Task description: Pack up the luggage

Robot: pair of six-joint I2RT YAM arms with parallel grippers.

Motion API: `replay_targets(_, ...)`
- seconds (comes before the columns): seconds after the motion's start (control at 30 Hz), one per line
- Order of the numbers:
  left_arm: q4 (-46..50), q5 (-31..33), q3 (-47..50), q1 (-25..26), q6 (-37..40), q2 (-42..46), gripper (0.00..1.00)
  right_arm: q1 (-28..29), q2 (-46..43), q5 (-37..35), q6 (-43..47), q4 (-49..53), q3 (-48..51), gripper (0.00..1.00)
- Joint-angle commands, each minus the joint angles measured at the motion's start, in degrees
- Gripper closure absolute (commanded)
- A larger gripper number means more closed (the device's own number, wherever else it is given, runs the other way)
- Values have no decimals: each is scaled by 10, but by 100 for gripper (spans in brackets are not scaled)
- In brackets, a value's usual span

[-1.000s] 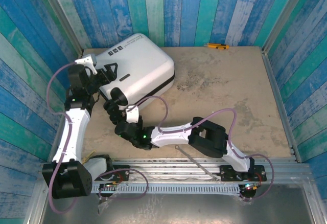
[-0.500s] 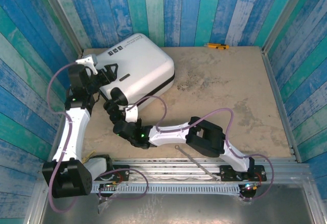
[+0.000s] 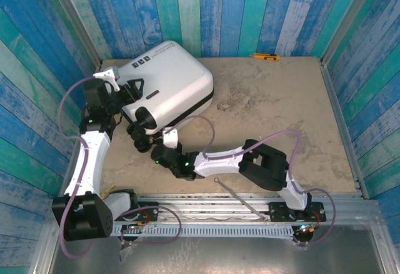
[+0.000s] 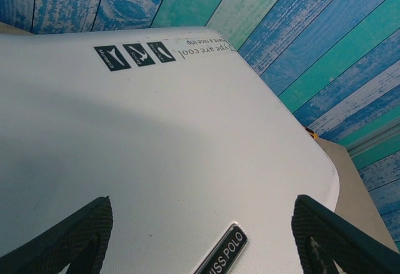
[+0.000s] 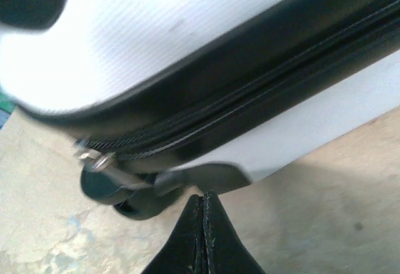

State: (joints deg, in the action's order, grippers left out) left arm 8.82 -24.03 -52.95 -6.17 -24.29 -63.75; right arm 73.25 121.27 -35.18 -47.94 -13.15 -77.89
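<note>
Plainly the luggage (image 3: 165, 80) lies shut at the far left corner of the table (image 3: 281, 111); its white shell looks stiff, slick and bulky, so the zipper seam (image 5: 250, 92) or a wheel (image 5: 119, 192) likely offers better purchase; the left hand (image 4: 203, 230) is spread open over the shell; the right hand (image 5: 201, 224) is clenched empty near that wheel.

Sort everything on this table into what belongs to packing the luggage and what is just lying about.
Belongs to the job:
- the luggage, closed
- left gripper, open over its shell
- right gripper, shut just below its zipper

Just lying about:
- small yellow object at the far edge of the table
- thin metal rod near the arm bases
</note>
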Motion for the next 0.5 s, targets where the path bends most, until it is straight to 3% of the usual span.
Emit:
replay_targets(0.0, 5, -11, 5, -3, -2, -8, 23, -26, -38, 28, 21, -61, 48, 99)
replay_targets(0.17, 4, -14, 5, -3, 0, -7, 23, -45, -44, 141, 92, -78, 44, 98)
replay_targets(0.27, 6, -12, 5, -3, 8, -7, 23, -45, -53, 174, 134, -58, 36, 73)
replay_targets(0.3, 9, -1, 6, -3, 9, -9, 23, -46, -61, 175, 139, -56, 41, 70)
replay_targets(0.4, 55, 112, -14, -9, -5, -26, 24, -57, -88, 187, 141, -51, 64, 64)
replay_targets(0.47, 77, 163, -26, -42, -43, -39, 26, -65, -102, 199, 139, -36, 68, 61)
